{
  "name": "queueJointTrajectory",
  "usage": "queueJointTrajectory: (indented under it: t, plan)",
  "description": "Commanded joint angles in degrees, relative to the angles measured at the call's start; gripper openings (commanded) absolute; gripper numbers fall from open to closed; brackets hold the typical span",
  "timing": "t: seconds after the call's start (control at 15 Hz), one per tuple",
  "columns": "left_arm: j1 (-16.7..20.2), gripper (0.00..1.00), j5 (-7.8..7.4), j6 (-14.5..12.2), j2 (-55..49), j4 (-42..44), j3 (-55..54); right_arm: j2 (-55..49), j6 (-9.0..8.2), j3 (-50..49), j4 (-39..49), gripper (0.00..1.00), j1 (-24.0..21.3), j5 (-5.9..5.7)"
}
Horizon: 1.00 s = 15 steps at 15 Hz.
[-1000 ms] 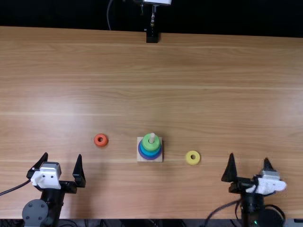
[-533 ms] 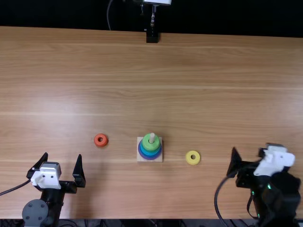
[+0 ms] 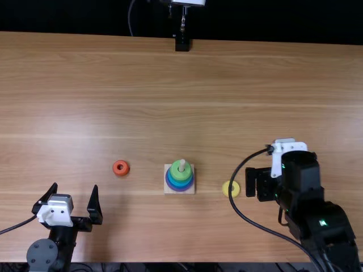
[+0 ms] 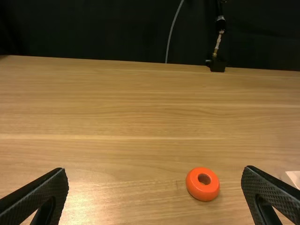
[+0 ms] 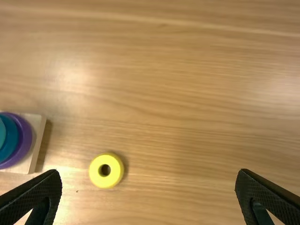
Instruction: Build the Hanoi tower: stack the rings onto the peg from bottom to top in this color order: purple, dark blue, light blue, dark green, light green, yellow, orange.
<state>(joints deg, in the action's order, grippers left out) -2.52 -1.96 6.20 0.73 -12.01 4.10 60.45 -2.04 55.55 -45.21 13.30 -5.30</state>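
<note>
In the top view my left gripper (image 3: 68, 198) stands open at the lower left, nearer the table's edge than the orange ring (image 3: 121, 168). My right gripper (image 3: 259, 184) is just right of the yellow ring (image 3: 231, 188), pointing down. Between the rings, the peg (image 3: 182, 164) rises from its square base (image 3: 169, 189), carrying purple, blue and green rings, light green (image 3: 177, 170) uppermost. The left wrist view has the orange ring (image 4: 202, 184) beyond the open left gripper (image 4: 157, 194). In the right wrist view, the yellow ring (image 5: 106, 170) lies below the open right gripper (image 5: 147, 197).
A black stand (image 3: 182, 43) is at the table's far edge. The right arm's black cable (image 3: 244, 214) loops above the table and crosses over part of the yellow ring in the top view.
My right gripper has swung left and away from the near edge to beside the yellow ring, tipping downward. The left arm and all the rings have stayed put.
</note>
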Motion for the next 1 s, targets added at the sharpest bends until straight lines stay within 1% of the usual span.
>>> queueJointTrajectory:
  t: [0.0,0.07,0.13,0.2,0.27,0.33,0.53,0.6,0.67,0.73,0.8,0.87,0.93]
  plan:
    - [0.24,1.00,-1.00,-0.40,-0.73,-1.60,-3.75,3.80,-0.28,1.84,0.32,1.00,2.26,0.55]
    - [0.24,1.00,-0.89,-0.40,-0.73,-1.60,-3.75,7.23,-0.17,2.02,0.43,1.00,3.75,0.66]
    - [0.24,1.00,-0.89,-0.40,-0.73,-1.60,-3.75,11.27,-0.28,2.28,0.43,1.00,4.28,0.66]
    - [0.24,1.00,-0.89,-0.40,-0.73,-1.60,-3.75,14.88,-0.38,2.81,0.43,1.00,4.81,1.19]
    - [0.24,1.00,-0.89,-0.40,-0.73,-1.60,-3.75,18.04,-0.49,2.99,0.43,1.00,6.30,1.50]
    - [0.24,1.00,-1.00,-0.40,-0.73,-1.60,-3.75,20.59,-0.49,2.99,0.32,1.00,7.27,1.50]
    - [0.24,1.00,-1.00,-0.40,-0.73,-1.60,-3.75,24.90,-0.70,2.55,0.32,1.00,7.44,1.71]
    - [0.24,1.00,-0.89,-0.40,-0.73,-1.60,-3.75,25.69,-1.96,2.55,0.32,1.00,7.44,1.71]
    - [0.24,1.00,-0.89,-0.40,-0.73,-1.60,-3.75,26.30,-5.87,2.55,0.32,1.00,7.44,2.35]
    - [0.24,1.00,-0.89,-0.40,-0.73,-1.60,-3.75,27.01,-9.14,2.46,0.32,1.00,7.44,3.51]
    - [0.24,1.00,-0.89,-0.40,-0.73,-1.60,-3.75,28.06,-10.51,2.37,0.32,1.00,7.53,4.56]
    - [0.24,1.00,-0.89,-0.40,-0.73,-1.60,-3.75,28.59,-10.61,2.37,0.43,1.00,7.53,5.09]
    - [0.24,1.00,-0.89,-0.40,-0.73,-1.60,-3.75,28.94,-10.61,2.37,0.43,1.00,7.53,5.09]
